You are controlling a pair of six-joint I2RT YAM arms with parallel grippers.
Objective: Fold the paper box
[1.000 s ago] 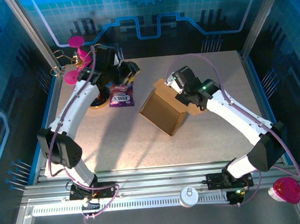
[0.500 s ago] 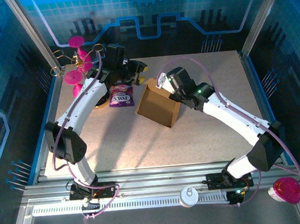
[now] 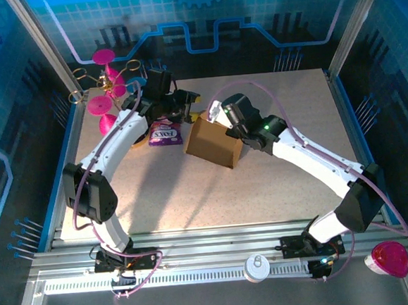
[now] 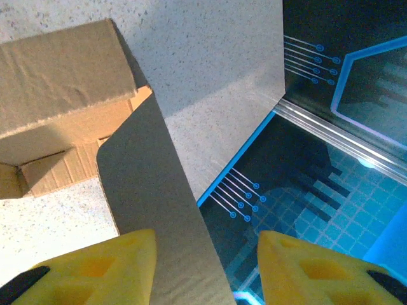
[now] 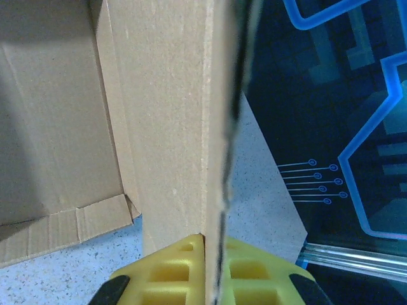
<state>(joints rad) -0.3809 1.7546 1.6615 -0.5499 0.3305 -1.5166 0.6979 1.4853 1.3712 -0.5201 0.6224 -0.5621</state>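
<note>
The paper box (image 3: 214, 146) stands half-formed on the worktop (image 3: 278, 196), flaps loose. The right pincer (image 5: 205, 244) is clenched on one wall, and the left pincer (image 4: 206, 248) is released, astride a flap. Most folding looks left to do.

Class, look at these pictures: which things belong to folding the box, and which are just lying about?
In the job:
box
right gripper, shut on a box panel
left gripper, jaws open around a flap

Lying about:
purple packet
pink stand
pink cup
white lid
</note>
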